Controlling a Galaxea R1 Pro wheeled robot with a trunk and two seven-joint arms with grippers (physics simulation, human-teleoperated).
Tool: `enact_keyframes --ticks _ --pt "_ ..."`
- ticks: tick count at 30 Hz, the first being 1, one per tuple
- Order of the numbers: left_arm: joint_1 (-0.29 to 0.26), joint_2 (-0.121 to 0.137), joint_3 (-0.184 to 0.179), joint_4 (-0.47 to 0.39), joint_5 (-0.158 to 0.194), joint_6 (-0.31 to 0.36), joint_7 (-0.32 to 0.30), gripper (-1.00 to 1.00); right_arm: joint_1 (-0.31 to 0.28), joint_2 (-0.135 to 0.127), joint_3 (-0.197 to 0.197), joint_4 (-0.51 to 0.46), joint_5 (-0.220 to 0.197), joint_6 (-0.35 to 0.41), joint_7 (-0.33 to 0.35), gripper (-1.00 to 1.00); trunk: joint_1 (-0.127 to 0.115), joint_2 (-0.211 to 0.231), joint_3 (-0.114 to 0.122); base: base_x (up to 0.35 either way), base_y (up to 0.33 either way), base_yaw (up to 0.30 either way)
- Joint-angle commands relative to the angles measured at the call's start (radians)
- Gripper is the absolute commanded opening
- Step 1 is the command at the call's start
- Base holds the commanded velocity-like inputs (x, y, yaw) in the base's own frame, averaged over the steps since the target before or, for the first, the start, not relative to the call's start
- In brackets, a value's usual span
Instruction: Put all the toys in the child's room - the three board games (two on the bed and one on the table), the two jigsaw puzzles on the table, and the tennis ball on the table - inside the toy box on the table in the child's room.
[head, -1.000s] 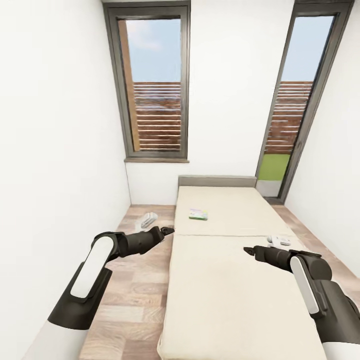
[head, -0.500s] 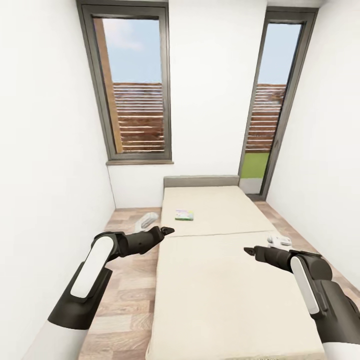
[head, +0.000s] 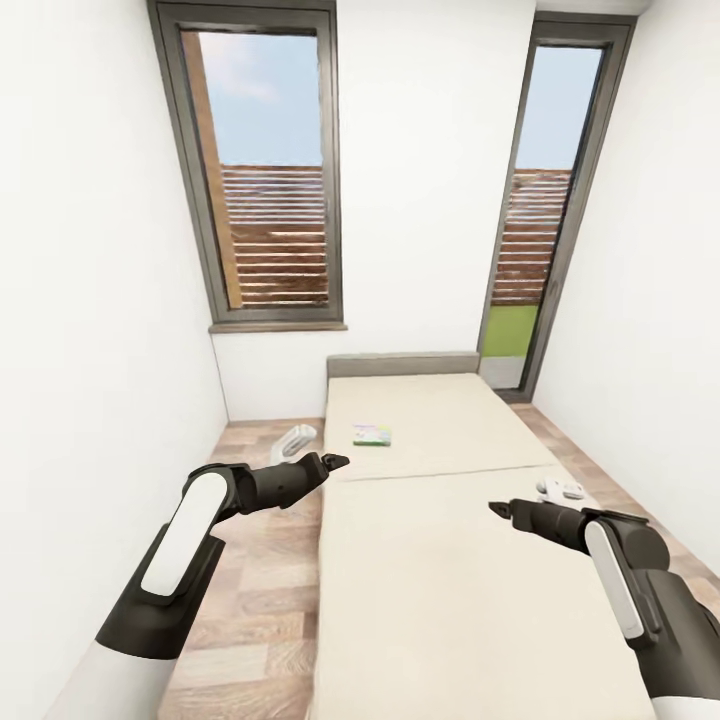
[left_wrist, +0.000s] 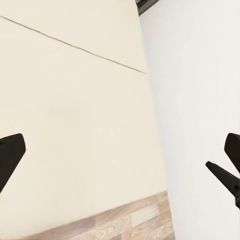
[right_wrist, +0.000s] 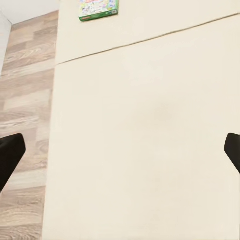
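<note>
One board game, a flat green box with a colourful lid, lies on the far half of the cream bed; the right wrist view shows it as the board game beyond the mattress seam. My left gripper hovers open over the bed's left edge, its dark fingers spread wide. My right gripper hangs open above the near half of the mattress, fingers far apart and empty. The table, toy box, puzzles and tennis ball are out of view.
White walls close in on both sides. A window and a glass door fill the far wall. The white object at each wrist is part of my own gripper.
The whole picture has shifted, so the camera has moved, mostly in the first half second. My right arm sits slightly lower in the frame. The board game has not moved on the bed.
</note>
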Motion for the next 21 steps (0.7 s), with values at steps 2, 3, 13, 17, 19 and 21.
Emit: enact_keyframes --ticks 2,3,13,17,19,21 --pt "-0.001 0.0 0.0 -0.001 0.01 0.001 0.01 1.0 0.0 0.0 -0.005 -0.001 0.005 0.004 0.019 1.0 0.001 -0.002 -0.002 0.176 0.215 -0.01" --pt "-0.001 0.0 0.0 -0.001 0.01 0.001 0.01 1.0 0.002 -0.001 -0.009 -0.001 0.005 0.004 0.032 1.0 0.001 -0.002 -0.002 0.183 0.222 -0.007" --pt "-0.001 0.0 0.0 -0.001 0.01 0.001 0.01 1.0 0.009 -0.002 -0.019 -0.001 0.005 0.001 0.091 1.0 0.001 -0.002 -0.002 0.19 0.231 -0.004" --pt "0.0 0.0 0.0 -0.001 0.01 0.001 0.01 1.0 0.013 -0.003 -0.022 -0.002 0.006 0.0 0.103 1.0 0.001 -0.002 -0.002 0.176 0.195 -0.001" --pt "0.0 0.0 0.0 -0.001 0.01 0.001 0.01 1.0 0.014 -0.003 -0.023 -0.002 0.006 0.0 0.107 1.0 0.001 -0.002 -0.002 0.11 0.119 -0.001" --pt "0.0 0.0 0.0 -0.001 0.01 0.0 0.01 1.0 0.014 -0.003 -0.023 -0.002 0.006 0.0 0.109 1.0 0.001 -0.002 -0.002 0.078 0.084 0.0"
